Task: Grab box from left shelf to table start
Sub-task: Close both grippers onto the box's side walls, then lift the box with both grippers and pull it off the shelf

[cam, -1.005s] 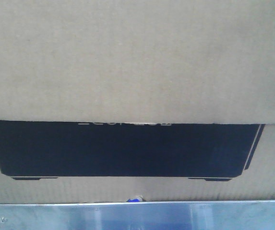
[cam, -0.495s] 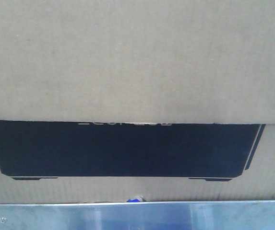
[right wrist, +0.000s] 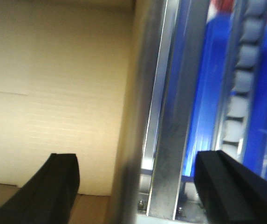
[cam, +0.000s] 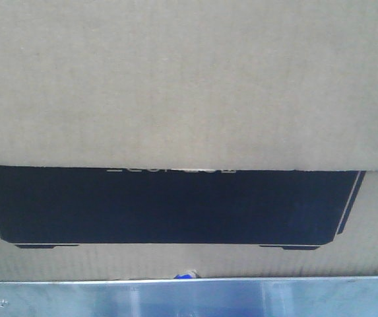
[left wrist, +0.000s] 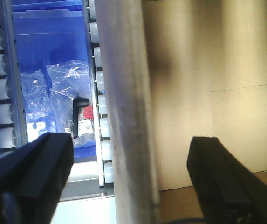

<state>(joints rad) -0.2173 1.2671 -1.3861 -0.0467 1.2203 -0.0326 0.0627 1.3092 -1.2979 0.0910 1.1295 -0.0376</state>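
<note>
Two grippers gape wide, gripping nothing. Left gripper (left wrist: 128, 186): bin (left wrist: 44, 56) and rollers (left wrist: 100, 116) lie ahead of its left finger, with rail (left wrist: 124, 93) and box (left wrist: 208, 70) between the fingers. Right gripper (right wrist: 138, 186): box face ahead of its left finger, rail between the fingers. Nothing has shifted over the last second. The box still sits on the shelf (cam: 189, 297), so I judge the pull not begun.
</note>
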